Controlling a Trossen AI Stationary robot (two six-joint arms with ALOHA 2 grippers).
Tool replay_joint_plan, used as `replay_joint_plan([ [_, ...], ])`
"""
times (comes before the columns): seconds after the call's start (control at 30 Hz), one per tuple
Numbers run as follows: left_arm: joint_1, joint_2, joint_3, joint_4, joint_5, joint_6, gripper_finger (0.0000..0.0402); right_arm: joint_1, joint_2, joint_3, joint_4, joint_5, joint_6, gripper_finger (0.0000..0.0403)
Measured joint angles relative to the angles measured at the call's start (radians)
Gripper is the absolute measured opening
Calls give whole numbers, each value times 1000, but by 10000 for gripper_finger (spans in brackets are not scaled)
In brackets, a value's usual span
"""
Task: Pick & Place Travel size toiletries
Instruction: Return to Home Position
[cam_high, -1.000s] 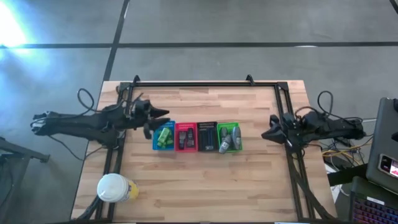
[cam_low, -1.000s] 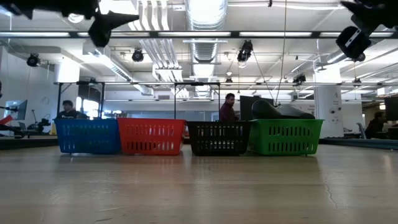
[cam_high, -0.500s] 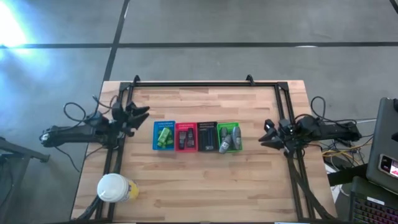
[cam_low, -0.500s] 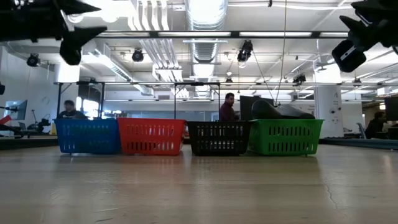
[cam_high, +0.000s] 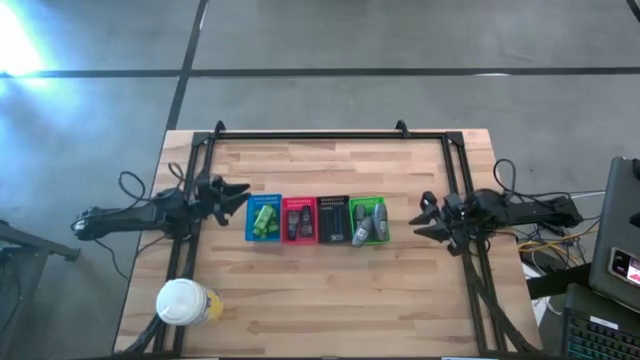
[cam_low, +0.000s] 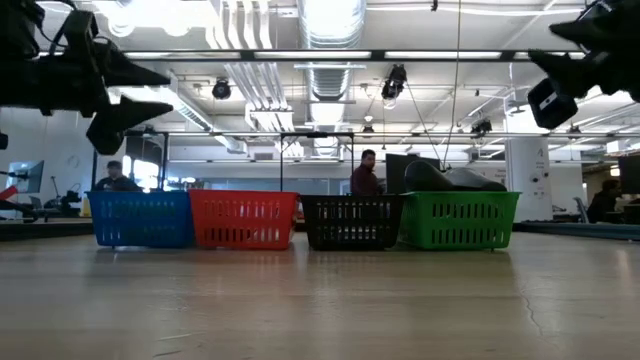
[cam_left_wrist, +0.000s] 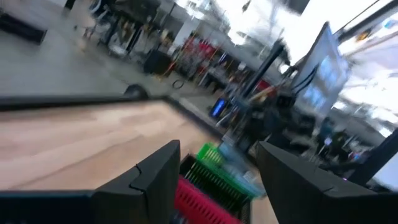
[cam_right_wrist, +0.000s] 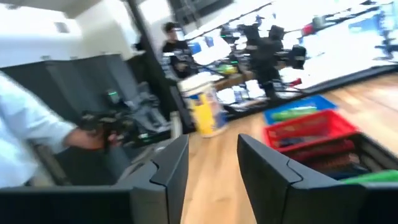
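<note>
- Wooden counter (cam_high: 330, 300) carries the white-lidded cup (cam_high: 183, 301) near-left, outside the sorting.
- Mid-counter, the toiletries (cam_high: 265, 219) lie sorted by kind in four baskets (cam_high: 333, 199); the job looks finished.
- Left tool (cam_high: 240, 195) and right tool (cam_high: 420, 217) flank the row, fingers apart, empty, presumably parking.

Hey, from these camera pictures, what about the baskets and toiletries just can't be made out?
Low view: the walls of the blue basket, red basket and black basket hide their contents.
High view: whatever lies in the black basket is too small and dark to count.
Left wrist view: the picture's lower edge cuts off part of the basket row.
</note>
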Motion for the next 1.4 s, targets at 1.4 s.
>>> replay_joint_plan([
  [1.4,0,5,-1,-33,7,-2,218,0,6,0,-43,63,4,161],
])
